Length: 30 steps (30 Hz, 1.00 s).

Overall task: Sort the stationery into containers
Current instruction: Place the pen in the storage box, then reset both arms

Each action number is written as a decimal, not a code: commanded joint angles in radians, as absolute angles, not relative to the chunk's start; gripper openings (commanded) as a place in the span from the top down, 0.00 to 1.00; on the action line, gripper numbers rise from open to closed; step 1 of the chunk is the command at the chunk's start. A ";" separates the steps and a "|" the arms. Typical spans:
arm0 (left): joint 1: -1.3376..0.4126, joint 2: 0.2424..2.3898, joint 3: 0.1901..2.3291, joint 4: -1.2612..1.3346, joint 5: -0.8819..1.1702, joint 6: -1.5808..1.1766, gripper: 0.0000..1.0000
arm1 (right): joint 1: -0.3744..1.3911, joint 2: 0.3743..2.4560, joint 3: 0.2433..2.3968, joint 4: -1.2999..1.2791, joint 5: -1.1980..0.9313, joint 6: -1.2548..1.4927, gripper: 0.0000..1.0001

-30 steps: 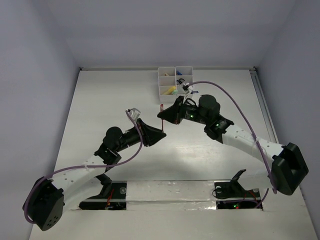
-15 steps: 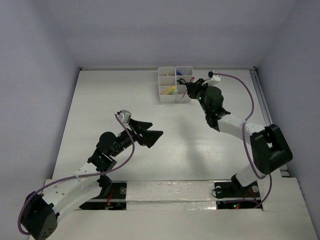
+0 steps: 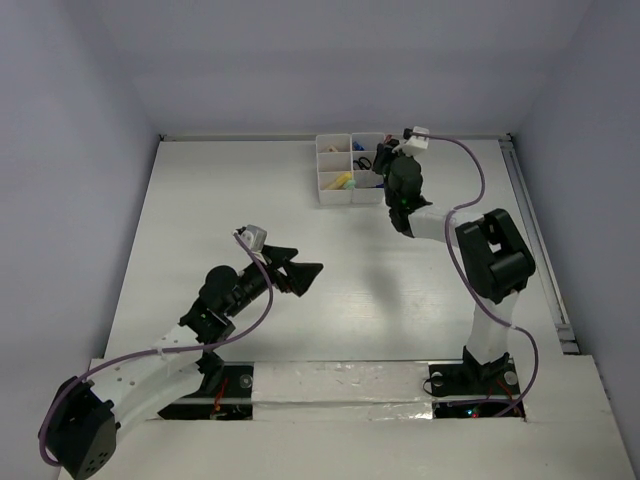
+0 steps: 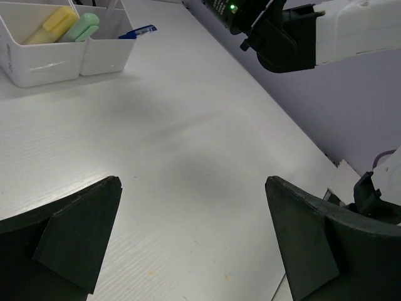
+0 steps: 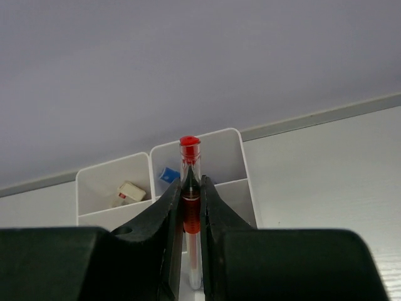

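Right claw [image 5: 191, 188] is clamping a red pen [image 5: 190, 153], its cap sticking out past the fingertips, at the right edge of the white tray [image 5: 229, 157]. An eraser [image 5: 130, 192] is lying in one compartment. Left claw [image 4: 194, 238] is hanging wide apart, holding nothing, above the counter [image 4: 188, 125], well apart from the tray.

White six-compartment tray [image 4: 44, 66]: yellow marker [image 4: 53, 24] and pale-green marker [image 4: 83, 27] lean together in one compartment; blue pen [image 4: 139, 30] protrudes from the adjacent one. The red pen [image 5: 190, 213] is upright above the tray, pinched by the right gripper [image 5: 190, 187].
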<state>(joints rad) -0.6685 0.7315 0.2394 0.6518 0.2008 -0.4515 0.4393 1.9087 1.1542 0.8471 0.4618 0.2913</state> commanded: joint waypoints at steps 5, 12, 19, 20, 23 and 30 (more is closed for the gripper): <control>-0.675 0.729 0.238 0.707 0.181 -0.431 0.01 | 0.434 1.990 1.207 0.939 0.511 0.285 1.00; -0.675 0.750 0.242 0.716 0.178 -0.433 0.01 | 0.434 1.996 1.163 0.997 0.424 0.301 0.62; -0.675 0.746 0.235 0.729 0.164 -0.452 0.01 | 0.434 1.924 1.120 0.970 0.400 0.295 0.28; -0.675 0.742 0.235 0.730 0.161 -0.456 0.01 | 0.434 1.910 1.111 0.960 0.400 0.291 0.23; -0.675 0.730 0.236 0.726 0.149 -0.479 0.01 | 0.434 1.829 1.086 0.936 0.393 0.291 0.12; -0.675 0.646 0.264 0.675 0.121 -0.563 0.01 | 0.434 1.491 0.968 0.751 0.351 0.334 0.00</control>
<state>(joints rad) -0.6685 0.6891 0.2394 0.6533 0.1379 -0.5117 0.4389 1.6482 1.0027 0.7933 0.3729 0.3141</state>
